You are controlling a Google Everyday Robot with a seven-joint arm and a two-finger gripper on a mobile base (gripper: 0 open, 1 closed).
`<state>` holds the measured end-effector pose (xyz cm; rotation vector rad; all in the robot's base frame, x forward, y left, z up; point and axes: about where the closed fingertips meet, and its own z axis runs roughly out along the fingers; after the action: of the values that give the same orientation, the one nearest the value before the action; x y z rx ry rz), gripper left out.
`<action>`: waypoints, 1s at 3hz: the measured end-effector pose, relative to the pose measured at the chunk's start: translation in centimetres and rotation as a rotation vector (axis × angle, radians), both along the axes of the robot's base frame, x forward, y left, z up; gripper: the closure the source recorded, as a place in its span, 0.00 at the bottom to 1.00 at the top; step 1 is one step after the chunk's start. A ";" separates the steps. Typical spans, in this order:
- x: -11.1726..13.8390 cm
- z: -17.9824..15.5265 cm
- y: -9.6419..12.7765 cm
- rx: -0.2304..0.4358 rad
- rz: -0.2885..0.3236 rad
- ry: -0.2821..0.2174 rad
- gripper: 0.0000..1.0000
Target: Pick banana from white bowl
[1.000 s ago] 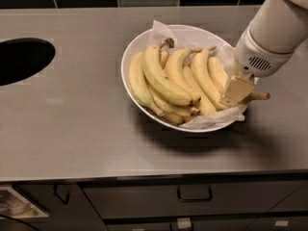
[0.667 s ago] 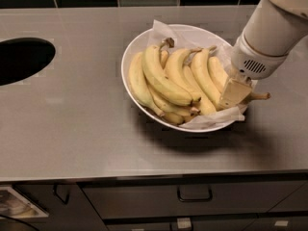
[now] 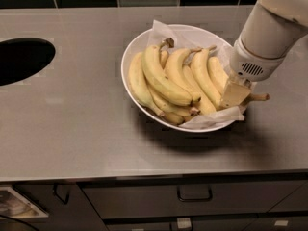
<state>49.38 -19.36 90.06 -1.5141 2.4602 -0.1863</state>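
Note:
The white bowl [image 3: 127,57], lined with crinkled white paper, stands on the steel counter and holds several yellow bananas. The loose banana [image 3: 215,71] lies at the bowl's right side, its brownish stem pointing right over the rim. My gripper [image 3: 235,94] is down in the right part of the bowl, right at this banana's lower end and covering it. The white arm reaches in from the upper right. The other bananas [image 3: 161,78] lie to the left, with dark stems.
A dark round opening [image 3: 21,59] is cut into the counter at the far left. A dark tiled wall runs along the back. Drawers with a handle [image 3: 194,196] are below the counter's front edge.
The arm's upper part has shifted slightly down and to the left. The gripper stays at the same spot on the banana's lower end. The bananas have not moved.

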 end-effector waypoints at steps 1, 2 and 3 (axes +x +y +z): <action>-0.1 0.3 -0.1 -0.017 -0.011 -0.012 1.00; -0.3 0.9 -0.7 -0.092 -0.073 -0.035 1.00; -0.6 1.9 -1.9 -0.210 -0.181 -0.083 1.00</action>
<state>48.83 -21.28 91.93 -1.3260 2.5758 -0.5447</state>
